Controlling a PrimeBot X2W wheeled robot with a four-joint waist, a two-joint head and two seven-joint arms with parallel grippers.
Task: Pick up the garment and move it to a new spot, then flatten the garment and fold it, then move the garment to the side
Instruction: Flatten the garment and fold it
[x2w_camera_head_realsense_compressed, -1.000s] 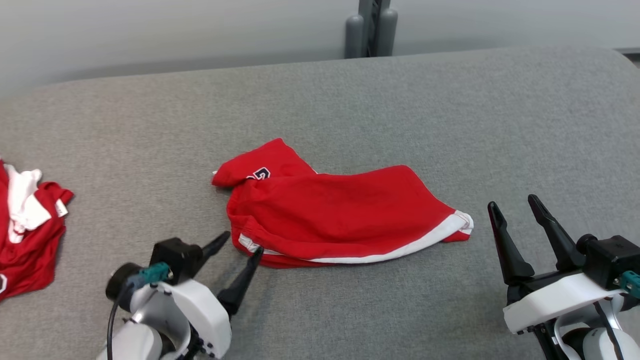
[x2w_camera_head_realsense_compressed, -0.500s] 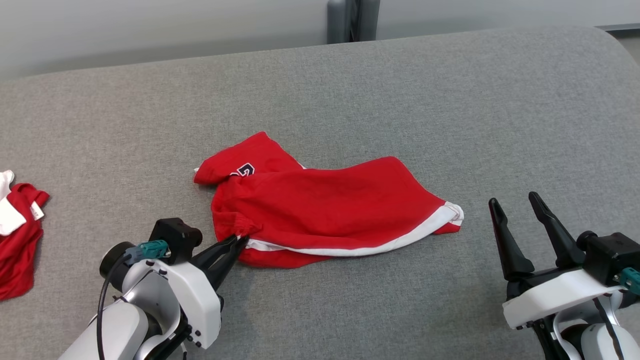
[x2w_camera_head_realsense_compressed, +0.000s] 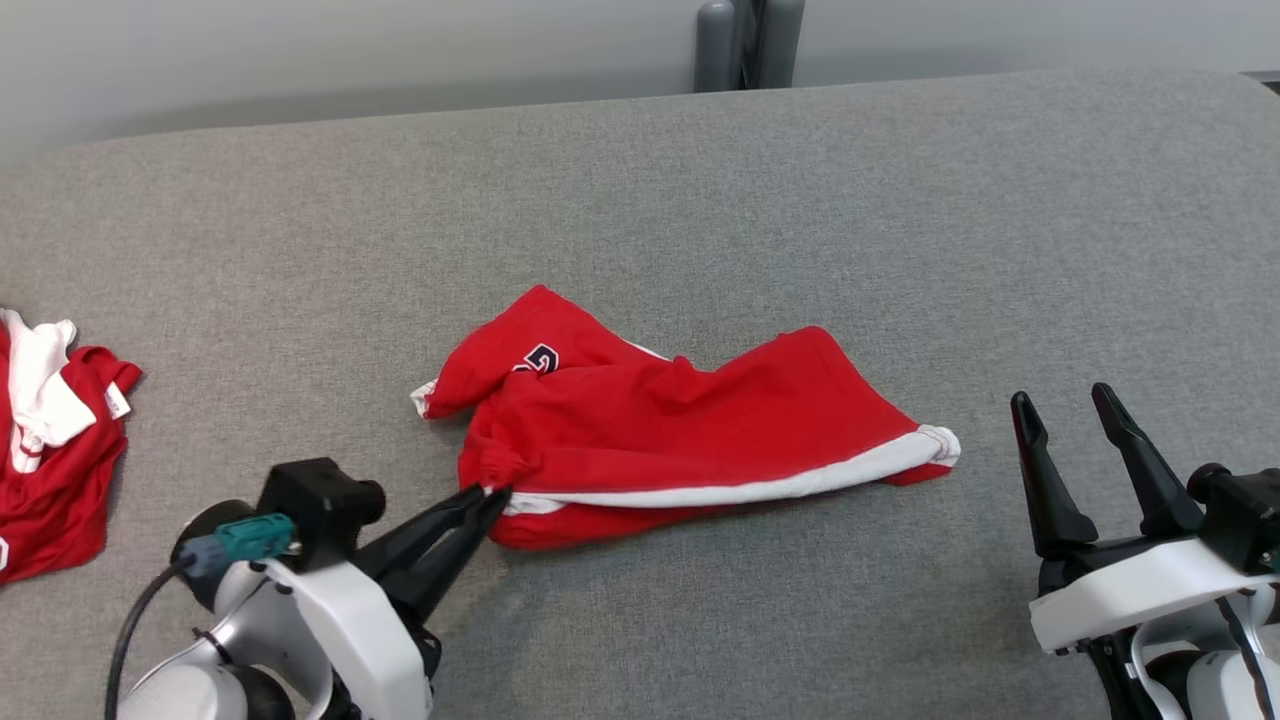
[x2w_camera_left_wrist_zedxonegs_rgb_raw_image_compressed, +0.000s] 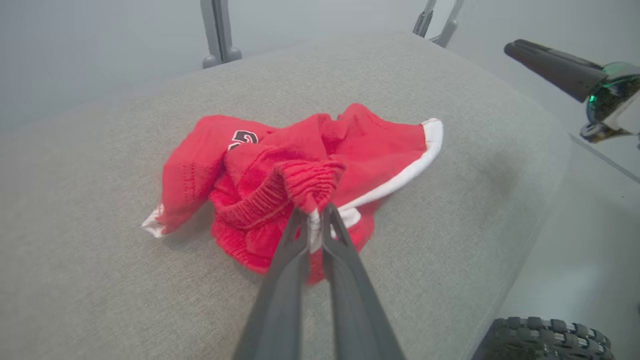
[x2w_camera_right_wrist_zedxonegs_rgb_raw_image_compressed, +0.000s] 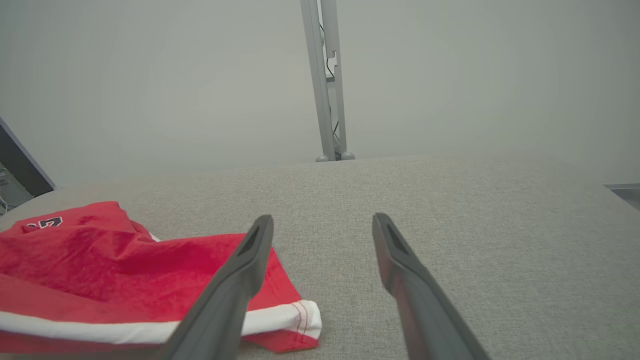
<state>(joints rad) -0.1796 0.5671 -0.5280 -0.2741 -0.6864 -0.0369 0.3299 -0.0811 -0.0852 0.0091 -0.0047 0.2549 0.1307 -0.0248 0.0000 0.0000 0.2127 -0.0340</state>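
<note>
A fold partly hides the number on the garment.

Head view: high, facing down over the grey tabletop. Left wrist view: low, close to the red garment. Right wrist view: low beside it; all three share both.

Found left gripper pinched tight on garment waistband, forearm angled in from the near left. Found right gripper spread wide at near right, fingers pointing toward the far edge.
</note>
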